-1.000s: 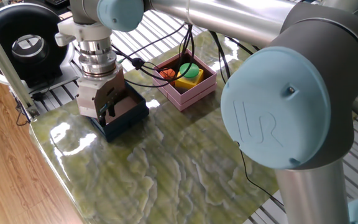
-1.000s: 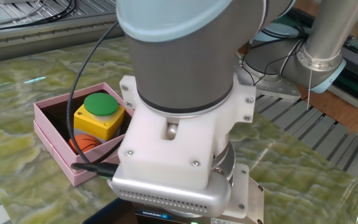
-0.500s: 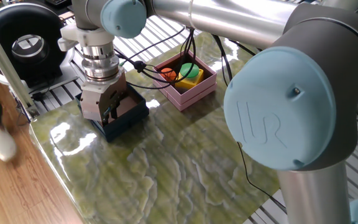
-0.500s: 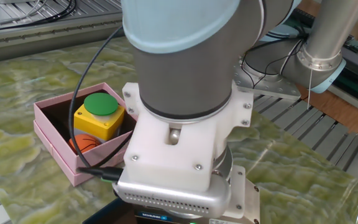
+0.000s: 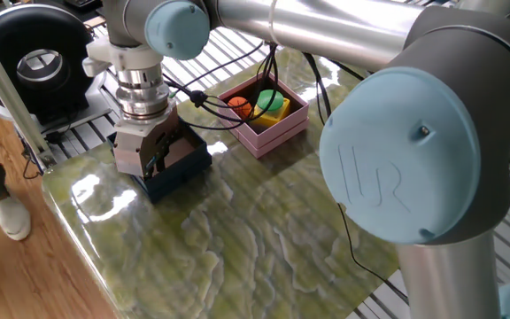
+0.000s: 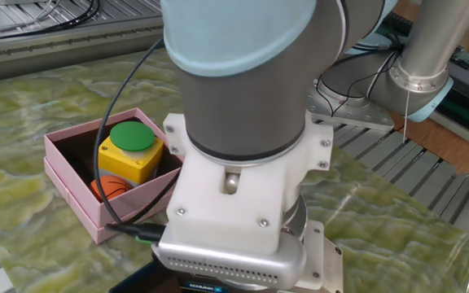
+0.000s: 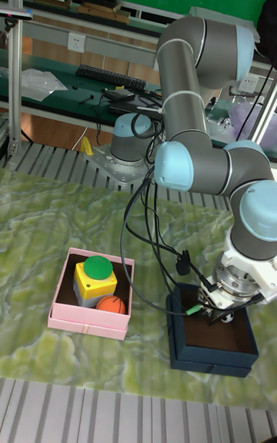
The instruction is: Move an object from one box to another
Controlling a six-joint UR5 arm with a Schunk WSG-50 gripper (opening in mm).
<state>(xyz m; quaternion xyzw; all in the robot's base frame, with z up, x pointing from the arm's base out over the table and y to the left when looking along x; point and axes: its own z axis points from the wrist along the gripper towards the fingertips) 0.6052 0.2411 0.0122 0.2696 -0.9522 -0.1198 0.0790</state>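
**Gripper low over the navy box**

The two-finger gripper (image 7: pixel 218 312) hangs inside the square dark navy-blue box (image 7: pixel 214 352), apparently reaching for something; its opening cannot be told. The pale pink square box (image 7: pixel 88 318) holds a yellow green-topped block (image 7: pixel 95 274) and an orange ball (image 7: pixel 111 305).

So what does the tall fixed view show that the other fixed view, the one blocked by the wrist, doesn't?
Only the tall fixed view shows the navy box, its brownish floor, and the gripper reaching down into it; whether the gripper is open or shut can't be told. Only the other fixed view shows the white wrist flange up close, filling the lower middle of the frame and hiding the navy box. Both show the pink box holding a yellow block with a green button and an orange ball.
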